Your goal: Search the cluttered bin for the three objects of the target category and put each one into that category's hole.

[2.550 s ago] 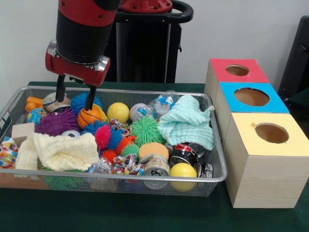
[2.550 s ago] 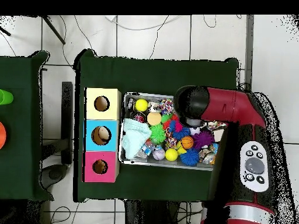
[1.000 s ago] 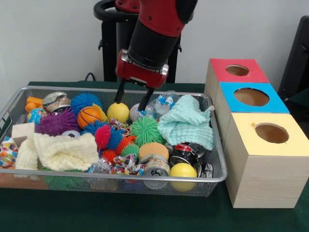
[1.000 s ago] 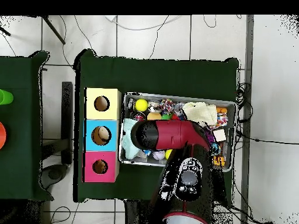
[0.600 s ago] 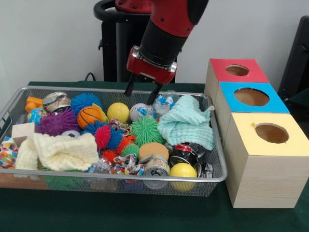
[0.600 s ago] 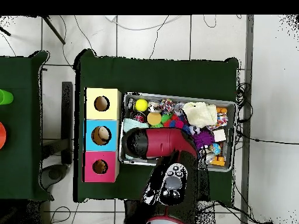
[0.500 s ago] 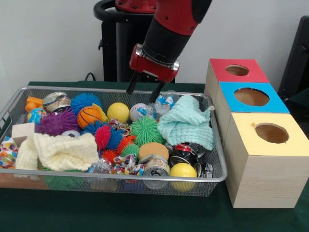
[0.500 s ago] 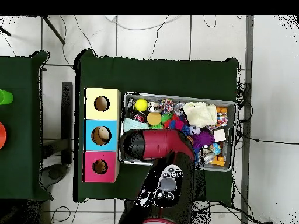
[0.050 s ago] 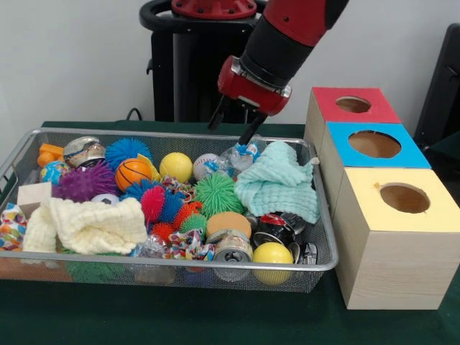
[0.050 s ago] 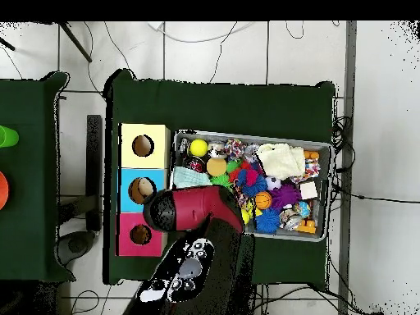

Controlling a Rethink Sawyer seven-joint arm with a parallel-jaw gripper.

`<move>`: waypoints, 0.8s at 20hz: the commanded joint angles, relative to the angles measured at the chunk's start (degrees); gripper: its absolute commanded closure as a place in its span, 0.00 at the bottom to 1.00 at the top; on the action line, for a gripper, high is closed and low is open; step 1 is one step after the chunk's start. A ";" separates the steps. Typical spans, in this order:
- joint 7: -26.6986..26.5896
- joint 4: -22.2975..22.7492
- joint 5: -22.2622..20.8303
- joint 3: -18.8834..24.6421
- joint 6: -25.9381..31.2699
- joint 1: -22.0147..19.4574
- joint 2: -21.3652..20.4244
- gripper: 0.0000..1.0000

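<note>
Gripper (image 9: pixel 233 130) above the bin's (image 9: pixel 325 237) far edge.
Jaws spread apart, empty, over a crumpled plastic bottle (image 9: pixel 241 153) beside the green cloth (image 9: pixel 279 181).

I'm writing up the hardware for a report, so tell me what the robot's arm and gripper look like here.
The arm is glossy red with a black cylindrical wrist section and a red collar edged in silver. Below it, the gripper has two thin black fingers. In the overhead view, the arm's upper side carries a grey control panel with round buttons.

arm (image 9: pixel 287 29) tilted, gripper (image 9: pixel 233 126) jaws apart, empty
</note>
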 commanded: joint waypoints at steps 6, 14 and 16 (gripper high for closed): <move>17.37 -2.95 5.14 -2.30 3.04 3.11 8.05 0.00; 16.33 -3.89 6.68 -2.64 1.58 2.38 9.81 0.00; 15.92 -4.57 7.19 -3.13 3.03 2.61 9.37 0.00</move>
